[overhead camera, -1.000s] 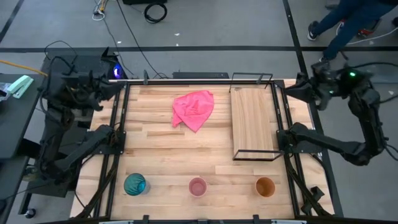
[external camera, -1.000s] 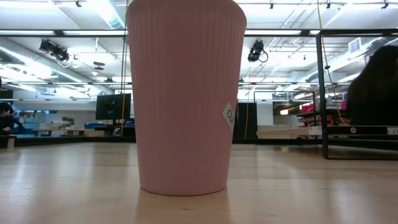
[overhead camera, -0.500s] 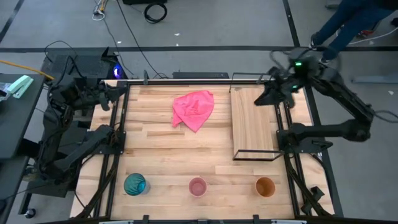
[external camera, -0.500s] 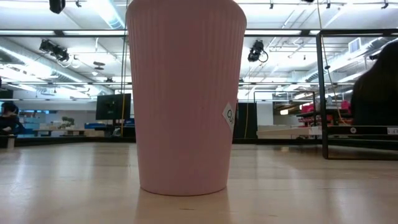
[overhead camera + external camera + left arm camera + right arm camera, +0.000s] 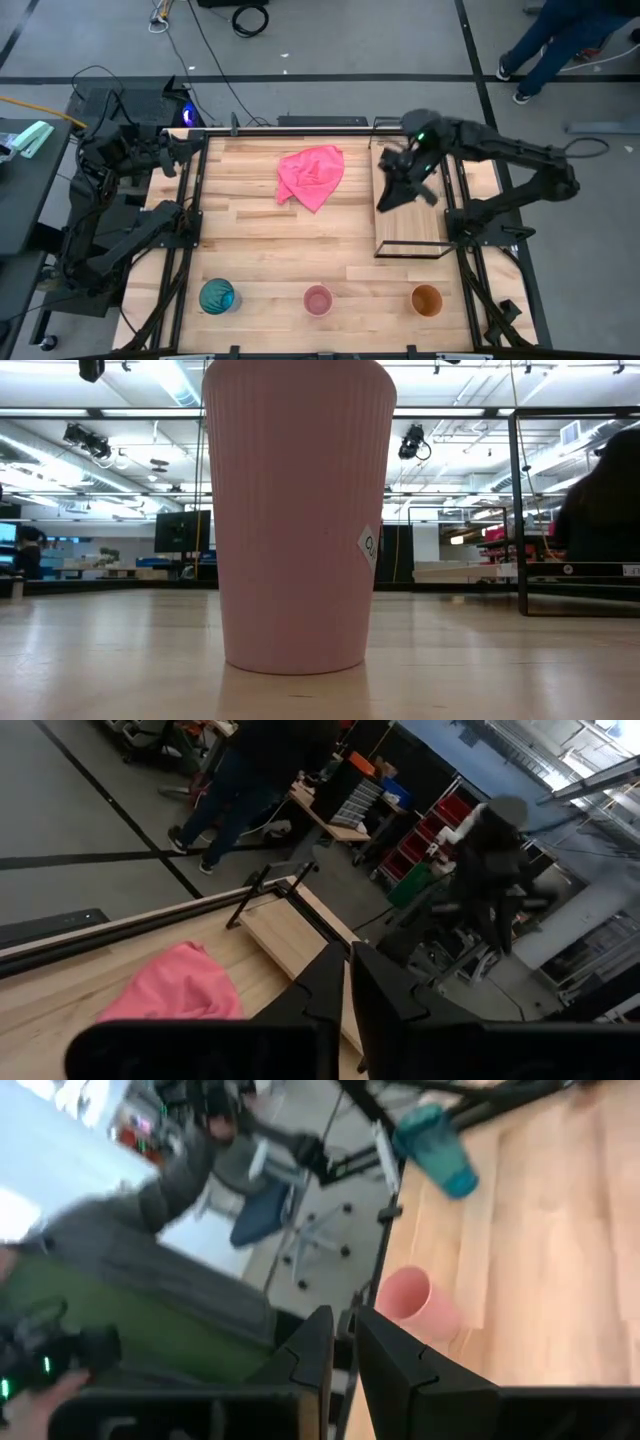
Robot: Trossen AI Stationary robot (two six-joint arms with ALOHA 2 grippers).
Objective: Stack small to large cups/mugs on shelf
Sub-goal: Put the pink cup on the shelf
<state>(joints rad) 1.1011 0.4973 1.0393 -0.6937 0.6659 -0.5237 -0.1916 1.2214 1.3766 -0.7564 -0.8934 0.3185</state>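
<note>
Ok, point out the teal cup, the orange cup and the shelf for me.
teal cup [image 5: 217,296], high view, on its open mouth.
orange cup [image 5: 427,299], high view, on its open mouth.
shelf [image 5: 410,215], high view, on the bare board.

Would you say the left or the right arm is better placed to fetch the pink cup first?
Right, probably. Its pincer is out over the shelf, nearer the pink cup at the table's front edge. The left pincer sits back at the far left corner, further from it.

right gripper [image 5: 398,187] over shelf [image 5: 409,213]; teal cup [image 5: 217,296], pink cup [image 5: 318,300], orange cup [image 5: 427,299] along near edge.
</note>
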